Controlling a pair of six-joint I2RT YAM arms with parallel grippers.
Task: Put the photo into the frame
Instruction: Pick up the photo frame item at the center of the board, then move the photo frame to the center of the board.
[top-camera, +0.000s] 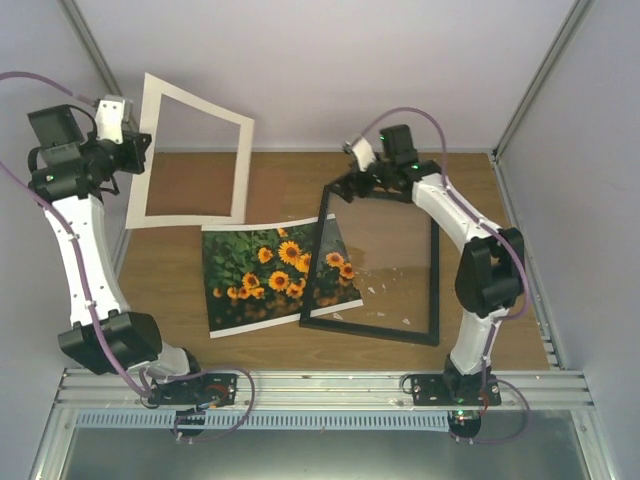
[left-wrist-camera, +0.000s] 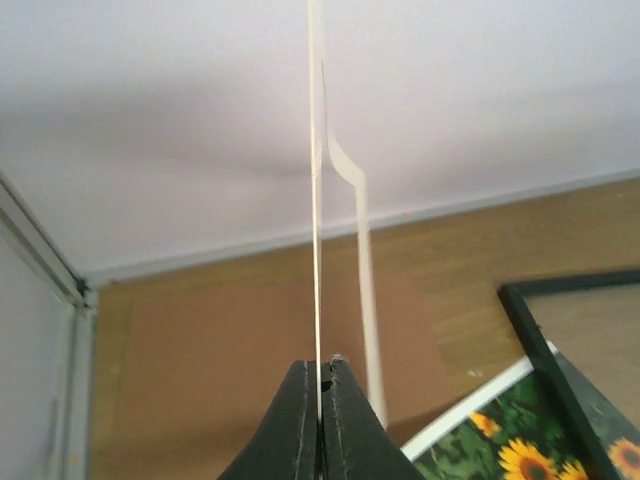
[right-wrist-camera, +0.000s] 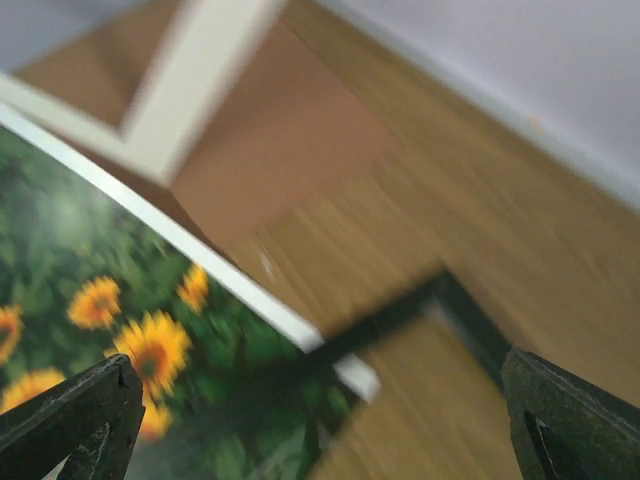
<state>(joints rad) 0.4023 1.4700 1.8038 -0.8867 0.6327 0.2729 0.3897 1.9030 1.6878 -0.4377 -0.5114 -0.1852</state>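
Left gripper (left-wrist-camera: 322, 372) pinches the white mat (top-camera: 190, 216) aloft. Right gripper (right-wrist-camera: 320, 415) gapes wide above the frame (top-camera: 370, 329), whose rail overlaps the photo (top-camera: 255, 270). Next, probably: seat the photo squarely inside.

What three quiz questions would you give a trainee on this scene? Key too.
1. True or false: the left pincer is shut on the white mat.
2. Relative to the frame, the photo lies: A) fully inside it; B) partly under its left bar; C) clear of it.
3. Fill in: the right pincer is ____.
Key: 1 true; 2 B; 3 open.
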